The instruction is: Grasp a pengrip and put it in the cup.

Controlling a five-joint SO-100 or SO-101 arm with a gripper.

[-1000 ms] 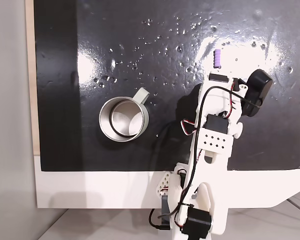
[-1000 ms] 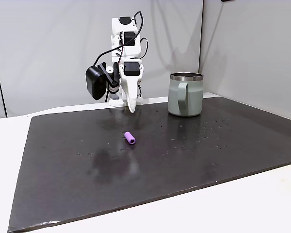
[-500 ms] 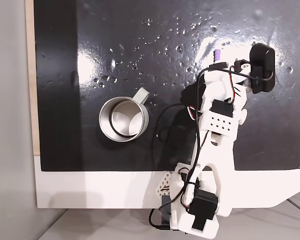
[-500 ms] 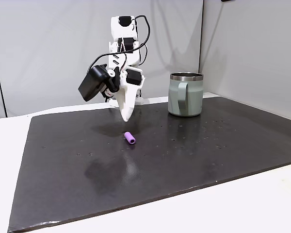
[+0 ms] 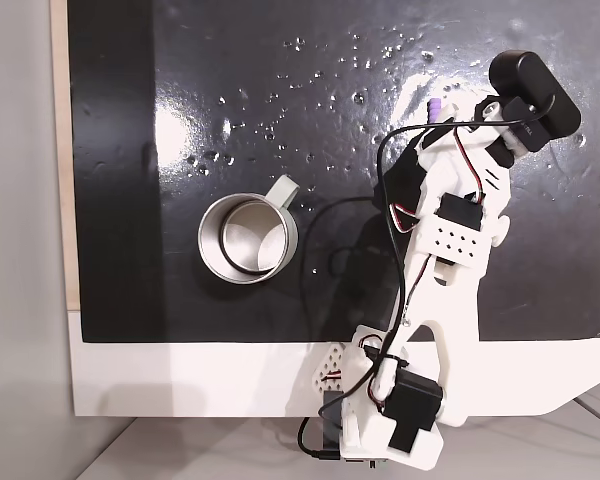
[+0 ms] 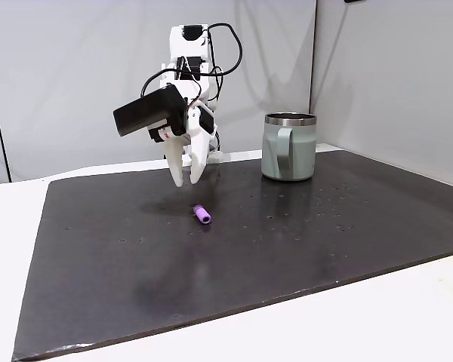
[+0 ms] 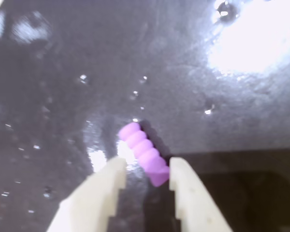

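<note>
Looking down, a fixed view shows the pengrip (image 5: 435, 107) on the black mat (image 5: 230, 80), right of the cup (image 5: 248, 238); in another fixed view the gripper (image 6: 186, 178) hovers above it; wrist view: fingers (image 7: 181, 186) parted

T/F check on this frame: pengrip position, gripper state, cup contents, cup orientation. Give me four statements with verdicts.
1. The pengrip lies on the black mat. True.
2. The gripper is shut on the pengrip. False: its fingers are apart above the pengrip, not gripping it.
3. The cup already holds the pengrip. False: its inside looks empty in a fixed view.
4. The cup stands upright. True.
</note>
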